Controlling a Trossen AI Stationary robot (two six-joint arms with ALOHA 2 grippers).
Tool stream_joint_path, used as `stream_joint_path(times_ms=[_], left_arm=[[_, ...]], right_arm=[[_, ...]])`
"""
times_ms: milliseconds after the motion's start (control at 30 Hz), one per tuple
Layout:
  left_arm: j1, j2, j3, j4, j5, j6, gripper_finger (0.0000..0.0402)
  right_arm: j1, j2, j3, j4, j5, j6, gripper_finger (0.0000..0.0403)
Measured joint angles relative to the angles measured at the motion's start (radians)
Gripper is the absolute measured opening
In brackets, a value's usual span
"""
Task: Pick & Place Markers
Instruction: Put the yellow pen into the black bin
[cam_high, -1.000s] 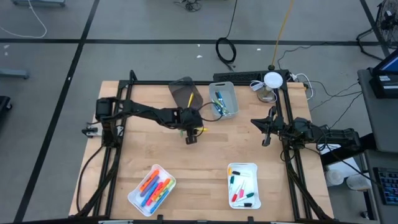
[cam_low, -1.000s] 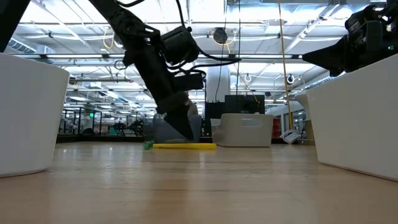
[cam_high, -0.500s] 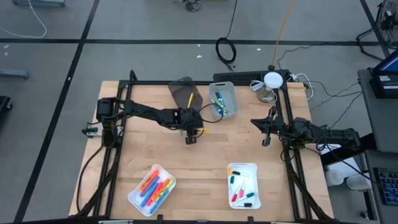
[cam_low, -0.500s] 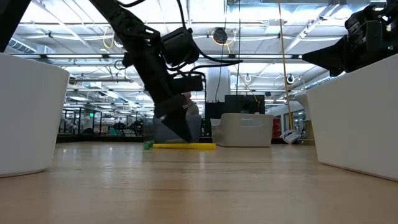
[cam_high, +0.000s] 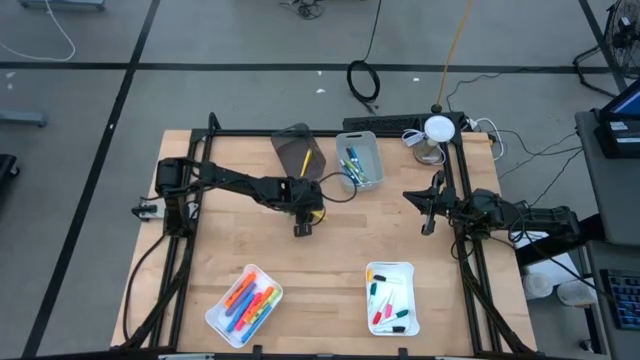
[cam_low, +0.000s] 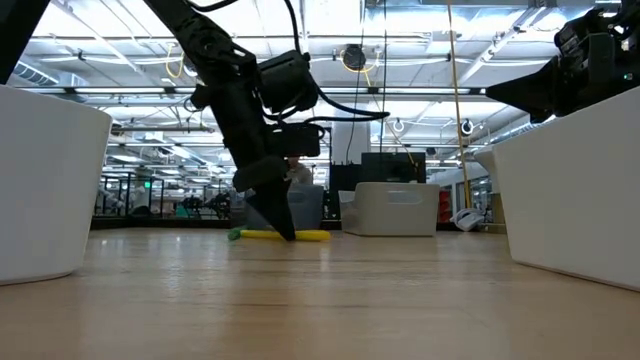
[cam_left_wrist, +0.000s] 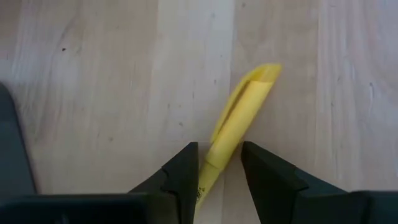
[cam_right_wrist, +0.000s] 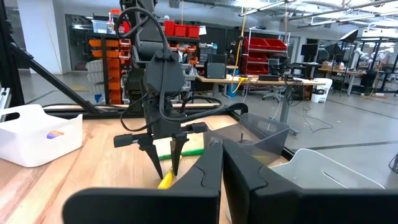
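A yellow marker (cam_left_wrist: 239, 115) lies flat on the wooden table, seen also in the high view (cam_high: 318, 212) and the low view (cam_low: 310, 235). My left gripper (cam_left_wrist: 219, 171) is open and points steeply down with one finger on each side of the marker's barrel, fingertips at the table (cam_low: 283, 234). A green marker (cam_right_wrist: 186, 152) lies just beyond it. More markers sit in a white bin (cam_high: 360, 160) and two white trays. My right gripper (cam_high: 428, 222) waits shut at the table's right side. My left gripper straddles the yellow marker's barrel from above, slanting, with the fingers across it. One finger (cam_left_wrist: 186, 171) stands right at the barrel's side (cam_left_wrist: 210, 165); I cannot tell whether it touches. A gap shows at the other finger. The marker lies flat on the table.
A grey bin (cam_high: 298, 148) stands upright at the far side beside the white bin. A tray of chunky markers (cam_high: 243, 305) stands near left, a tray of thin markers (cam_high: 391, 298) near right. Bare wood lies between them. Black frame rails run along the table's edges.
My left gripper has tipped steeper and its fingertips have come down to the table around the yellow marker, shifting a little toward the near edge. Its finger gap looks unchanged.
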Motion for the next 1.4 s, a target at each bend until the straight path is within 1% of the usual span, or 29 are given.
stream_joint_path(times_ms=[200, 300, 400, 567, 700, 800, 933, 1133, 1400], left_arm=[[-0.009, -0.001, 0.001, -0.048, 0.054, -0.061, 0.0133], [-0.022, -0.002, 0.001, -0.050, 0.063, -0.073, 0.0122], [-0.032, -0.002, 0.001, -0.050, 0.064, -0.077, 0.0095], [-0.038, -0.002, 0.001, -0.048, 0.075, -0.087, 0.0027], [-0.042, -0.002, 0.001, -0.044, 0.087, -0.126, 0.0025], [-0.055, -0.006, 0.000, -0.035, 0.069, -0.133, 0.0032], [-0.068, -0.032, -0.001, -0.034, 0.072, -0.137, 0.0025], [-0.079, -0.135, 0.011, -0.028, 0.060, -0.139, 0.0025], [-0.068, -0.322, 0.011, -0.027, -0.057, -0.125, 0.0025]], right_arm=[[0.000, 0.000, 0.000, 0.000, 0.000, 0.000, 0.0000], [0.000, 0.000, 0.000, 0.000, 0.000, 0.000, 0.0000], [0.000, 0.000, 0.000, 0.000, 0.000, 0.000, 0.0000], [0.000, 0.000, 0.000, 0.000, 0.000, 0.000, 0.0000], [0.000, 0.000, 0.000, 0.000, 0.000, 0.000, 0.0000], [0.000, 0.000, 0.000, 0.000, 0.000, 0.000, 0.0000], [0.000, 0.000, 0.000, 0.000, 0.000, 0.000, 0.0000], [0.000, 0.000, 0.000, 0.000, 0.000, 0.000, 0.0000], [0.000, 0.000, 0.000, 0.000, 0.000, 0.000, 0.0000]])
